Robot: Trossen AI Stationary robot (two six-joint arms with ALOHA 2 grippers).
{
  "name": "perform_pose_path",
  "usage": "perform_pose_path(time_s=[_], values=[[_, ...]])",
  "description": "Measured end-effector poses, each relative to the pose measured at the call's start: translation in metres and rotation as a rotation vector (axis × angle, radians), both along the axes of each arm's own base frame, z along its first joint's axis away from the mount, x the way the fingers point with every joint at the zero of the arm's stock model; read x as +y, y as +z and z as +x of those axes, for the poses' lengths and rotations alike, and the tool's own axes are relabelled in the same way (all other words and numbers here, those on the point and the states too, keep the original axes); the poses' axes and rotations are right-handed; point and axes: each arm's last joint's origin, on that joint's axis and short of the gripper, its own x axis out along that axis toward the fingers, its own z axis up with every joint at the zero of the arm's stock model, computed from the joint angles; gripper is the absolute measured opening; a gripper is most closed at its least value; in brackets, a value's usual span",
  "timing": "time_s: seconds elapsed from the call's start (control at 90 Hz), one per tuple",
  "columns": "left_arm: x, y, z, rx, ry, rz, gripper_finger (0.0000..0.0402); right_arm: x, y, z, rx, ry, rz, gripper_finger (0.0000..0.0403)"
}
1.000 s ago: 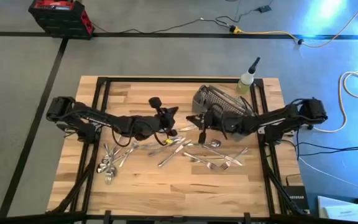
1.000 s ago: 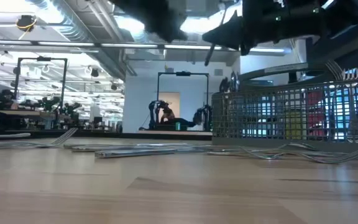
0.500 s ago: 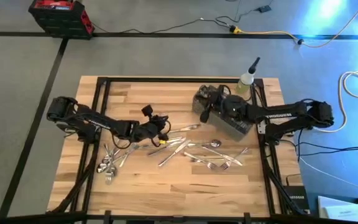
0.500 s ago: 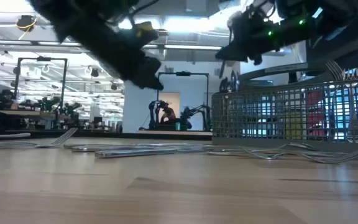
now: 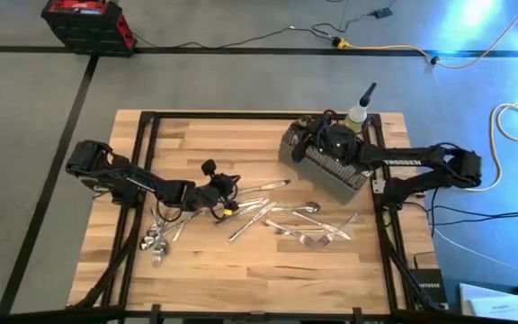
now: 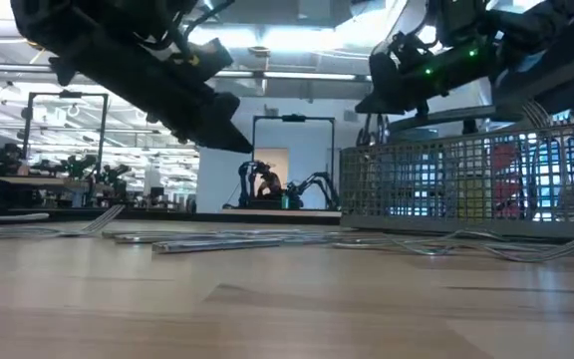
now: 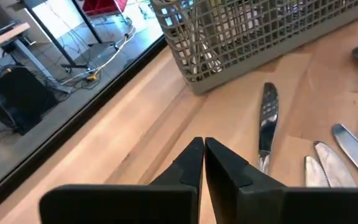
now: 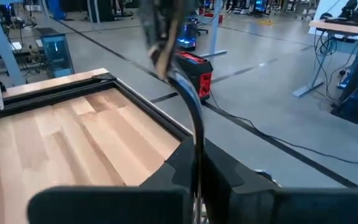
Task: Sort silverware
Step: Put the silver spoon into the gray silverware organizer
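On the wooden table [image 5: 241, 270], with most silverware [image 5: 277, 216] strewn mid-frame, the right gripper [image 5: 317, 144] hangs over the upper-right mesh basket [image 5: 344, 175], clamped on a utensil [image 8: 188, 93] apparently awaiting release, while the left gripper [image 5: 227, 191], jaws closed empty, must open to pick.

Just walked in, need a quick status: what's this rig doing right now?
It's sorting silverware. The right claw is over the gray mesh basket at the table's far right, shut on a utensil that sticks up between its fingers. The left claw is shut and empty, low over the table beside the loose forks and spoons spread across the middle. A bottle stands behind the basket.
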Motion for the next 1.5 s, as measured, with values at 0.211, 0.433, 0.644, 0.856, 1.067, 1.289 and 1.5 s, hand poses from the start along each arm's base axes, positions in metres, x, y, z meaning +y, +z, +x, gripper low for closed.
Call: perform_pose_path(time_s=[0.211, 0.433, 0.644, 0.856, 1.067, 1.289, 1.5], values=[[0.0, 0.0, 0.0, 0.0, -0.001, 0.0, 0.0, 0.0, 0.0, 0.0, -0.003, 0.0, 0.006, 0.0], [0.0, 0.0, 0.0, 0.001, -0.001, 0.0, 0.0, 0.001, 0.001, 0.001, -0.018, 0.048, 0.005, 0.0], [0.0, 0.0, 0.0, 0.002, -0.001, 0.0, 0.0, -0.005, 0.002, -0.001, -0.024, 0.015, 0.004, 0.0], [0.0, 0.0, 0.0, 0.003, 0.001, 0.0, 0.0, -0.016, 0.009, -0.001, -0.003, -0.005, 0.072, 0.0], [0.0, 0.0, 0.0, 0.0, 0.002, -0.004, 0.0, -0.017, 0.017, 0.003, 0.075, 0.002, 0.124, 0.0], [0.0, 0.0, 0.0, -0.003, 0.003, -0.006, 0.0, -0.017, 0.016, 0.002, 0.081, -0.001, 0.129, 0.0], [0.0, 0.0, 0.0, -0.001, 0.003, -0.005, 0.0, -0.018, 0.014, 0.004, 0.09, -0.003, 0.133, 0.0001]])
